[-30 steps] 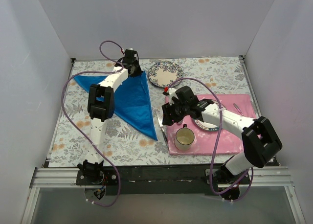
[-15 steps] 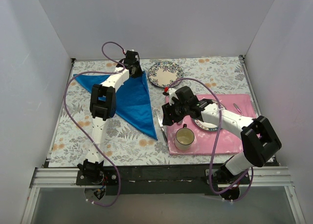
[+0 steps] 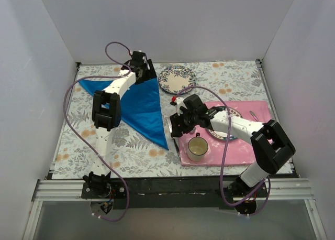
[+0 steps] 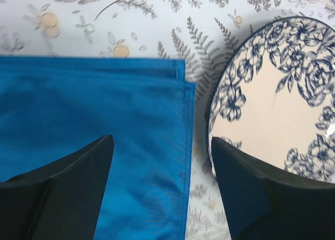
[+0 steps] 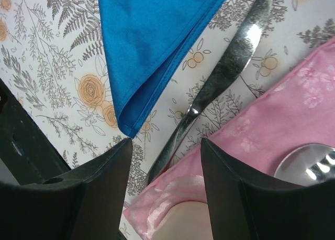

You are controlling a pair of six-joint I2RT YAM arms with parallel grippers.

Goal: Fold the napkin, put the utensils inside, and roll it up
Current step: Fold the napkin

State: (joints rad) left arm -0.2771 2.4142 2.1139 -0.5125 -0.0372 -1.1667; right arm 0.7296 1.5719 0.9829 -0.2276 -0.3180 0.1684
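jaws on the right arm stand apart, straddling the knife (image 5: 209,93) handle; lower straight and close across its width, clear of the placemat (image 5: 282,114) edge at 4 o'clock. the folded napkin (image 5: 152,35) tip lies at 10 o'clock on the desk (image 5: 52,56). left jaws gape above its far corner, by the plate (image 4: 272,104).

A blue-patterned plate (image 3: 177,78) sits beyond the pink placemat (image 3: 243,151), which carries a mug (image 3: 198,148).

The left arm (image 3: 107,106) stretches to the far side, with the left gripper (image 3: 142,71) angled down and its jaws apart, holding nothing. The right arm (image 3: 238,127) bends leftward toward centre. The right gripper (image 3: 177,126) is low, jaws likewise parted.
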